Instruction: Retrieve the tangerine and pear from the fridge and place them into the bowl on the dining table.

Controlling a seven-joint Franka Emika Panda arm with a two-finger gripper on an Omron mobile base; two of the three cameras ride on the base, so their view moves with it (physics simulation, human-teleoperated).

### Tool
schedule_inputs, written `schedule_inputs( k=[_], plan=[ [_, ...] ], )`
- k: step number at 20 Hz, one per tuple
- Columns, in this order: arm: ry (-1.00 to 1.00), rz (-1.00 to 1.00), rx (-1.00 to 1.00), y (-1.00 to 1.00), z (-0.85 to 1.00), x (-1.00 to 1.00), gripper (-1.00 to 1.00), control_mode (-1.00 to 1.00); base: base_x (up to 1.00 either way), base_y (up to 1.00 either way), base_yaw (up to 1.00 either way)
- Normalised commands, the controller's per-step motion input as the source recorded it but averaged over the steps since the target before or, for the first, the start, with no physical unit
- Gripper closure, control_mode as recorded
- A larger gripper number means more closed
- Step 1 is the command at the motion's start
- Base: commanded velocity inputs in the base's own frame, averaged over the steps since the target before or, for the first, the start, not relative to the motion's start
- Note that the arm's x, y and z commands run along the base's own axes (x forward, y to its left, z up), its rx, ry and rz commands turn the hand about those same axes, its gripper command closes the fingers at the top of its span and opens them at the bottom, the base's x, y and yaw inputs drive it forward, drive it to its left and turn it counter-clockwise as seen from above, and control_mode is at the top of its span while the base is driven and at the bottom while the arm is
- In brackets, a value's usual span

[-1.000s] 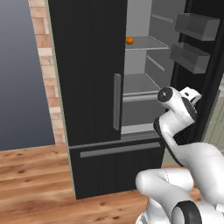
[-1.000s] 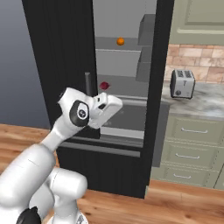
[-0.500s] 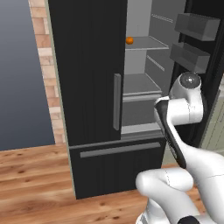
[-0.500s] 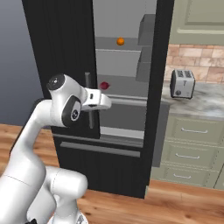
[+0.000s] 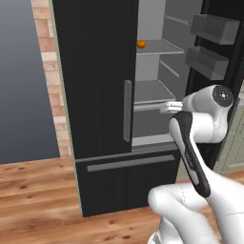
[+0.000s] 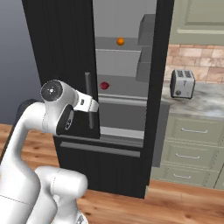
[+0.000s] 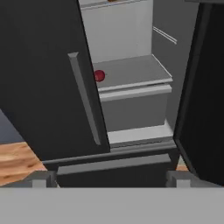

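Observation:
The black fridge (image 5: pixel 90 71) stands with its left door shut and its right door swung open. On an upper shelf rests the tangerine (image 5: pixel 141 44) (image 6: pixel 120 41). The dark red pear (image 6: pixel 104 85) (image 7: pixel 99 75) lies one shelf lower, at the left, just behind the shut door's edge. My gripper (image 7: pixel 110 178) (image 6: pixel 97 106) hangs open in front of the fridge at about the pear's height, well short of the shelves, with nothing between its fingers. It points into the open compartment. The bowl and the dining table are out of view.
The shut door's grey handle (image 5: pixel 127 110) stands close to my hand's left. Door bins (image 5: pixel 207 62) jut from the open door (image 7: pixel 205 100) on the right. A toaster (image 6: pixel 182 83) stands on the marble counter (image 6: pixel 205 103) beyond it. The bottom drawer (image 5: pixel 124 164) is shut.
My wrist has risen and the hand has turned to point into the open fridge. The gripper has stayed open. The fruits have not moved.

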Motion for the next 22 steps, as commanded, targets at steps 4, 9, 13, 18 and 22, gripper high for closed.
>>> schedule_inputs(
  k=[4, 9, 13, 18, 22],
  plan=[
    [-0.1, 0.0, 0.03, 0.5, 0.35, -0.05, -1.0, -1.0, 0.0, 0.0, 0.0],
    [0.07, 0.0, -0.11, 0.34, 0.43, 0.0, -1.0, -1.0, 0.0, 0.0, 0.0],
    [0.08, 0.0, -0.08, 0.34, 0.23, 0.15, -1.0, -1.0, 0.0, 0.0, 0.0],
    [0.0, 0.01, -0.01, 0.24, -0.12, 0.55, -1.0, -1.0, 0.0, 0.0, 0.0],
    [0.0, 0.0, 0.0, 0.0, -0.27, 0.56, -1.0, -1.0, 0.0, 0.0, 0.0]
  ],
)
